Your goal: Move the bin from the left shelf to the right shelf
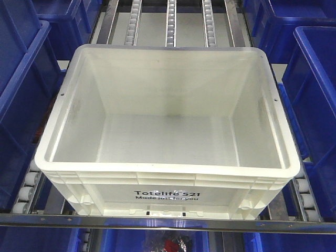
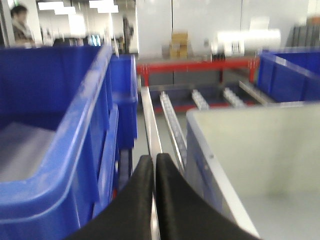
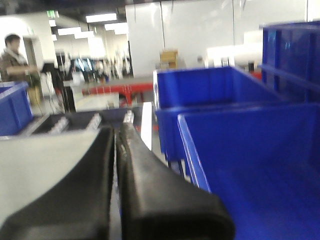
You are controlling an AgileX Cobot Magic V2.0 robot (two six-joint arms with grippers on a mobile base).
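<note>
— checking the edges: how is the left claw (image 2: 154,162) seen?
— its fingers are pressed together. the white bin (image 2: 240,150) is seen just right of it, a blue bin (image 2: 65,150) just left, a narrow gap between.
— and the right claw (image 3: 117,135)?
— pressed together too; the white bin lies at its left, a second blue bin (image 3: 240,150) at its right.
— any writing?
— a printed line (image 1: 167,195) on the bin's front wall is read: "totelife 521, made just for you". bare roller rails (image 1: 173,23) are seen beyond it.

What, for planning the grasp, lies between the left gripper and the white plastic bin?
Left wrist view: a silver roller rail separates the left gripper and white plastic bin.
</note>
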